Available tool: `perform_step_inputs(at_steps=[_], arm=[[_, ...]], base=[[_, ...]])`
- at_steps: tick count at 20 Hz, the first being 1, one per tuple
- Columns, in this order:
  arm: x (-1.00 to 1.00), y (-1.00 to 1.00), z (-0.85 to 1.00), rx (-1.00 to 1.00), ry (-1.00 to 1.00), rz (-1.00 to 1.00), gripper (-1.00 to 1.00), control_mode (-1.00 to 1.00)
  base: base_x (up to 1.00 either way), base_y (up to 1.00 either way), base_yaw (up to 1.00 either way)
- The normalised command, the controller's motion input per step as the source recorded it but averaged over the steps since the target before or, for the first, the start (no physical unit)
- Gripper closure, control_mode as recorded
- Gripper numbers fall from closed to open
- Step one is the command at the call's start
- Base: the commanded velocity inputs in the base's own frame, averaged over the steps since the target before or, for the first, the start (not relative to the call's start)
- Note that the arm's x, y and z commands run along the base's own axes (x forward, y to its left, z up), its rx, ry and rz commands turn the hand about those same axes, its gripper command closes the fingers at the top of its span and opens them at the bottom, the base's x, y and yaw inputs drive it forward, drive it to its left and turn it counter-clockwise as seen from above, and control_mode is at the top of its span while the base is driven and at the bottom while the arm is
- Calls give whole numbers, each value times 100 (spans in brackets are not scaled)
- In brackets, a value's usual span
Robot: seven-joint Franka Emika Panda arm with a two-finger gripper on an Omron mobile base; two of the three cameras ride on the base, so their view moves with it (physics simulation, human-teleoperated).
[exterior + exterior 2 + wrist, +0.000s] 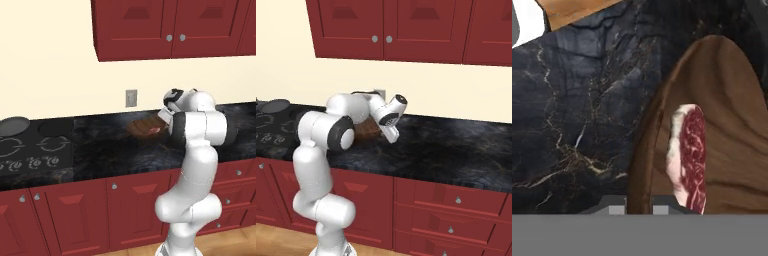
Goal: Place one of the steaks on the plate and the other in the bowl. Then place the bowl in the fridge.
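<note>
From the left base view, the wide, shallow, dark brown wooden bowl [142, 128] sits on the black marbled stone counter [115, 150], toward its far edge below the small grey wall outlet [131, 98], with a small red and pink raw steak [153, 130] lying inside it toward the right. The white arm bends over from the right and its two-finger gripper [165, 118] reaches the bowl's right rim, though the arm's upper link covers the fingers, so whether they clasp the rim I cannot tell from here. At the far left a black stovetop [30, 150] carries a dark round frying pan [13, 125], and dark red cabinets [170, 25] hang above. From the right base view, the bowl [368, 131] shows as a brown patch on the counter [456, 150] behind the arm's elbow and forearm, and the gripper [378, 131] points down and left beside it, its fingertips visible. From the hand view, the bowl [732, 115] fills the right side with its rim [643, 160] running down to the bottom between the two finger tips; the steak [689, 157], with a whitish fat edge, rests just inside that rim. The fingers stand one on each side of the rim, but contact is not clear.
</note>
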Motion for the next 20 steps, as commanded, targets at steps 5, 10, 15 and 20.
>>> perform_step_inputs(at_steps=[5, 10, 15, 20], arm=[[-60, 14, 69, 9, -30, -10, 100, -100], [-45, -20, 50, 24, 3, -5, 100, -100], [-80, -29, 68, 11, 15, 0, 100, -100], [-100, 3, -12, 0, -14, 3, 100, -100]], base=[[0, 0, 0], [0, 0, 0], [0, 0, 0], [0, 0, 0]])
